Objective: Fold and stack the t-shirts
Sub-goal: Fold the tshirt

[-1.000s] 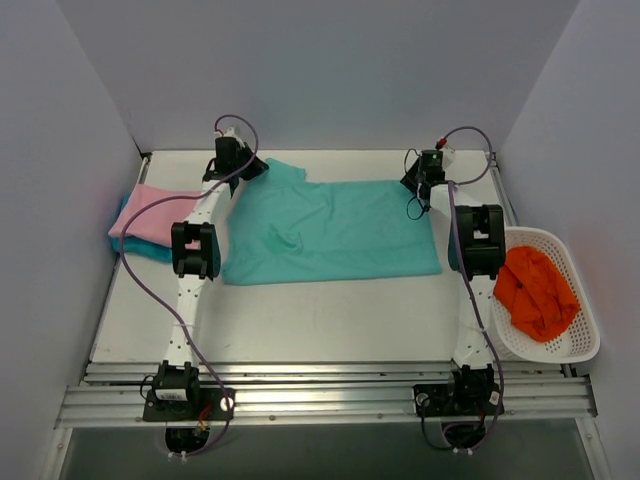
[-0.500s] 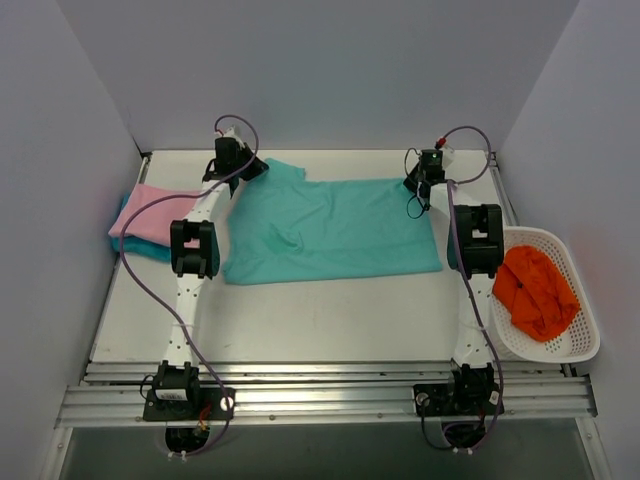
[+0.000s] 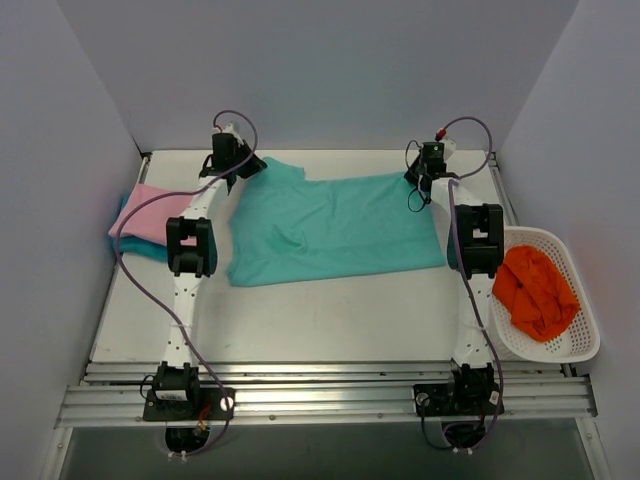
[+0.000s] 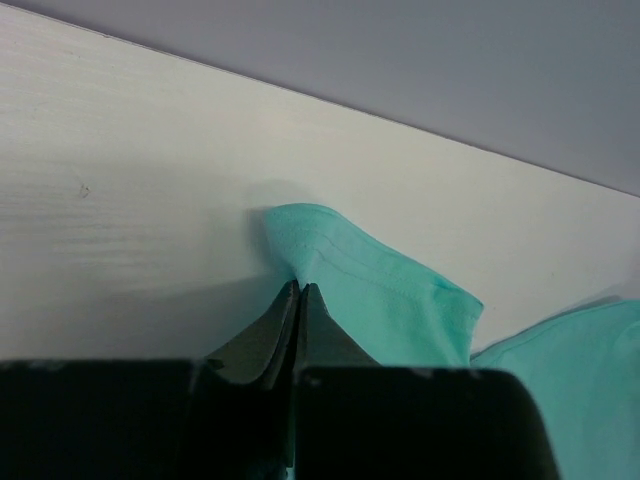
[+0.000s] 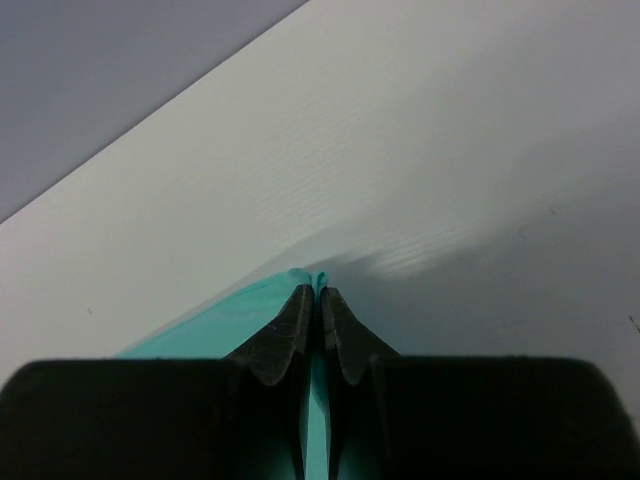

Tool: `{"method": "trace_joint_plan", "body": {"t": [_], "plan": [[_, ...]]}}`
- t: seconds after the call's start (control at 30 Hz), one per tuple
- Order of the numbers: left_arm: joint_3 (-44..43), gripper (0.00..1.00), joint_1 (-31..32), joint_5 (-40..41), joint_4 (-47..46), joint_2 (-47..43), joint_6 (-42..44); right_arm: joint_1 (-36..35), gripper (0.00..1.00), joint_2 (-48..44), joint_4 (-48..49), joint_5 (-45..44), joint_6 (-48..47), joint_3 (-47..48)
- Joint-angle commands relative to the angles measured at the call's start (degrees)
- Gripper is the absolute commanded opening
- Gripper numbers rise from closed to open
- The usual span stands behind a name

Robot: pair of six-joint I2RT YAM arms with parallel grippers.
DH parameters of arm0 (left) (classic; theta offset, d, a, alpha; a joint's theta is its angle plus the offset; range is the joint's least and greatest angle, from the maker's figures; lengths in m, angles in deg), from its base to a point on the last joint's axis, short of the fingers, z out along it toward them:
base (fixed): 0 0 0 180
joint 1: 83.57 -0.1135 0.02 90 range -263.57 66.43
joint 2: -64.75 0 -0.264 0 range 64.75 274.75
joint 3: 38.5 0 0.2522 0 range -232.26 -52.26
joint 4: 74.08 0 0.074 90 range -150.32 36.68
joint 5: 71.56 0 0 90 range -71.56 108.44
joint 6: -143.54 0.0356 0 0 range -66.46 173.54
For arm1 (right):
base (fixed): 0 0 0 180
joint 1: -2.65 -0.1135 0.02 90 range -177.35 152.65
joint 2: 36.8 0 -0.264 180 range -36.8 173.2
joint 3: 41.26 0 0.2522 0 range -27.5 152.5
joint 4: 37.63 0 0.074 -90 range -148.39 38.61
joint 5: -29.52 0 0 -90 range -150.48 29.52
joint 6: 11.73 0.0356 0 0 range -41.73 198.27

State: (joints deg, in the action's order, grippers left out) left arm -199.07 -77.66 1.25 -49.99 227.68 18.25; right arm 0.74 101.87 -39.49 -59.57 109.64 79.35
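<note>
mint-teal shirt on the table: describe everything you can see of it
The mint-teal t-shirt is plain, soft fabric, spread mostly flat across the far half of the table, with wrinkles left of centre. One short sleeve, hem stitched, sticks out at its far-left corner. Left jaws are shut on that sleeve, right jaws on the far-right corner.

Your white table (image 3: 330,320) carries the mint-teal t-shirt (image 3: 340,225), spread open and slightly rumpled across its far middle. At the left edge lies the darker turquoise t-shirt (image 3: 140,248), with the pink t-shirt (image 3: 150,215) on top. A white mesh basket (image 3: 590,320) sits at the right edge.
</note>
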Motion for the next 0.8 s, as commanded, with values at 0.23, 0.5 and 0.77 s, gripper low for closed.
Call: {"method": "trace_joint_plan", "body": {"t": [0.23, 0.5, 0.77], "plan": [[8.19, 0.02, 0.94, -0.65, -0.48, -15.36, 4.87, -0.37, 0.0, -9.02, -0.04, 1.03, -0.97, -4.89], [21.54, 0.02, 3.22, 1.45, -1.01, -26.32, 9.97, -0.9, 0.0, -17.81, 0.32, -0.2, -1.75, -13.4], [44.72, 0.02, 4.64, 4.36, -7.59, -40.05, 12.26, -0.99, 0.0, -25.81, 0.31, -0.73, -2.37, -22.73]]}}
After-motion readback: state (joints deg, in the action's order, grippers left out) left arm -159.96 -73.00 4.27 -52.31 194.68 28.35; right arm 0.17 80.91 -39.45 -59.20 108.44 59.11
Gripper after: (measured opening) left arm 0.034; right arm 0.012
